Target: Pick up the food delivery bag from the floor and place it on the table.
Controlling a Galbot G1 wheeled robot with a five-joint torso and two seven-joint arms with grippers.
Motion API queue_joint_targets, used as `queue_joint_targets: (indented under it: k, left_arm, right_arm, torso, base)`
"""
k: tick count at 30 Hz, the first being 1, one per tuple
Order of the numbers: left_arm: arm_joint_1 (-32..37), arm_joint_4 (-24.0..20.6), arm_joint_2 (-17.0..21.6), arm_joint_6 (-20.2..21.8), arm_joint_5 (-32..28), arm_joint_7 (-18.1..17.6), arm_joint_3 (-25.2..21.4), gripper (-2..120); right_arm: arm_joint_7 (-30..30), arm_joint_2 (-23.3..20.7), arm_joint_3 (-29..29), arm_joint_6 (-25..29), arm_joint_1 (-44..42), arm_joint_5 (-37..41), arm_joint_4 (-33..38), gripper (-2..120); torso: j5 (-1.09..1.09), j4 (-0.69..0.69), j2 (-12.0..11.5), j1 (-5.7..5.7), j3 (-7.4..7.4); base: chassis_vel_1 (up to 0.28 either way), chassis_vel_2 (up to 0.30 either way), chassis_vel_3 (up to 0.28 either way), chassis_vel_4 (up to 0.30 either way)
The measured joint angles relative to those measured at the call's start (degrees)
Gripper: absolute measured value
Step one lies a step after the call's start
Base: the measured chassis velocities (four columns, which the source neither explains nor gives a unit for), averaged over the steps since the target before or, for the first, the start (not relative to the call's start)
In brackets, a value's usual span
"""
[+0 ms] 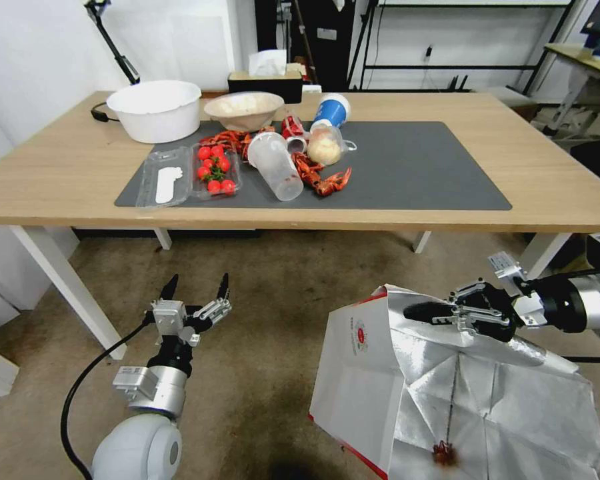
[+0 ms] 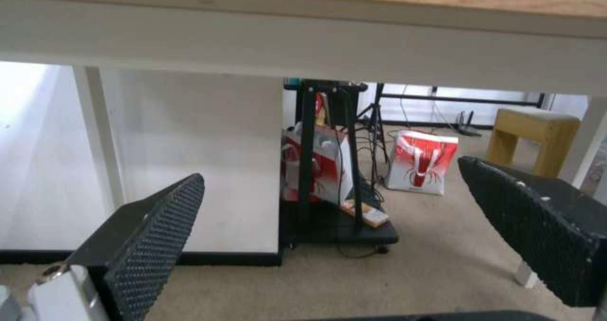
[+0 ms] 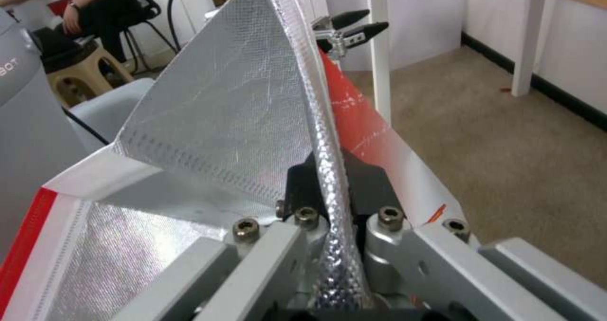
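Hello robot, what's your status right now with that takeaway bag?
Right gripper shut on food delivery bag rim, below table height. Left gripper open, idle near table edge. Table's mat part bare; food containers crowd its left.

Food delivery bag (image 1: 353,360): white paper, red gussets, round red logo, silver foil lining showing, mouth gaping open, hanging tilted above carpet below table's near edge. Table (image 1: 60,180): light-wood top, white legs, dark grey mat.
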Motion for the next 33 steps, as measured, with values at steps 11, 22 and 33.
queue_joint_targets:
  k: [11,22,33]
  left_arm:
    - [0.0,0.0,0.0,0.0,0.0,0.0,-0.1,100]
    - [0.1,-0.3,0.0,0.0,0.0,0.2,0.0,100]
    - [0.2,-0.6,0.0,0.0,0.1,0.2,0.0,100]
  right_arm:
    - [-0.3,0.0,-0.1,0.0,0.0,0.1,0.0,0]
    - [-0.4,0.5,-0.1,0.1,-0.1,0.0,0.0,0]
    - [-0.5,0.5,0.0,0.1,-0.1,0.0,0.1,0]
  torso:
    - [0.00,0.00,4.0,1.49,2.47]
    - [0.00,0.00,7.5,2.91,4.57]
    - [0.00,0.00,10.2,3.99,6.22]
  base:
    - [0.000,0.000,0.000,0.000]
    - [0.000,0.000,0.000,0.000]
    - [0.000,0.000,0.000,0.000]
